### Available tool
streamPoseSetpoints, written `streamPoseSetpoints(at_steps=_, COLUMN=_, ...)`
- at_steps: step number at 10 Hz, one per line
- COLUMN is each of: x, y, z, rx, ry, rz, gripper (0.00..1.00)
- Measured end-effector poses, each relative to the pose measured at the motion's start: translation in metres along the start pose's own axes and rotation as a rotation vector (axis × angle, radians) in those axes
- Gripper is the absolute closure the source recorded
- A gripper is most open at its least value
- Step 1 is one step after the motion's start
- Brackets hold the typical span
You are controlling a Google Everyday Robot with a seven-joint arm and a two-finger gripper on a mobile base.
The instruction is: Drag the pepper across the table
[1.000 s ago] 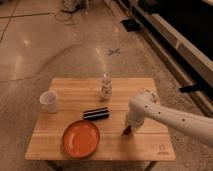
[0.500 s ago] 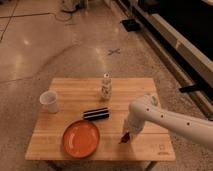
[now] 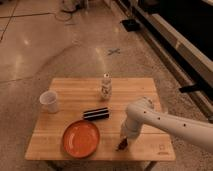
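Observation:
The pepper [image 3: 121,145] is a small dark-red tapered object lying on the light-wood table [image 3: 70,90], near its front edge, right of the middle. My gripper [image 3: 123,138] points down right over the pepper, at the end of the white arm that reaches in from the right. The arm and gripper body hide part of the pepper, and the gripper holds it.
An orange plate [image 3: 80,138] lies at the front left of the pepper. A dark flat bar [image 3: 96,114] lies mid-table. A white cup [image 3: 49,101] stands at the left edge, and a white speckled shaker bottle [image 3: 105,87] stands at the back.
The gripper and the pepper under it have moved toward the table's front edge and slightly left. The other objects have not moved.

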Motion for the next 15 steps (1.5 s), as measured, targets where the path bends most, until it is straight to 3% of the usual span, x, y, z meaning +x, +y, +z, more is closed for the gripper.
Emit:
streamPoseSetpoints(at_steps=4, x=-0.012, y=0.004, z=0.006, rx=-0.01, ry=-0.014, rz=-0.018, gripper=0.81)
streamPoseSetpoints(at_steps=8, x=-0.039, y=0.018, z=0.009, rx=0.004, ry=-0.032, rz=-0.026, gripper=0.79)
streamPoseSetpoints(at_steps=14, x=-0.076, y=0.042, z=0.021, rx=-0.021, ry=-0.054, rz=-0.044, gripper=0.23)
streamPoseSetpoints(at_steps=15, x=-0.078, y=0.04, z=0.022, rx=-0.016, ry=-0.052, rz=-0.046, gripper=0.2)
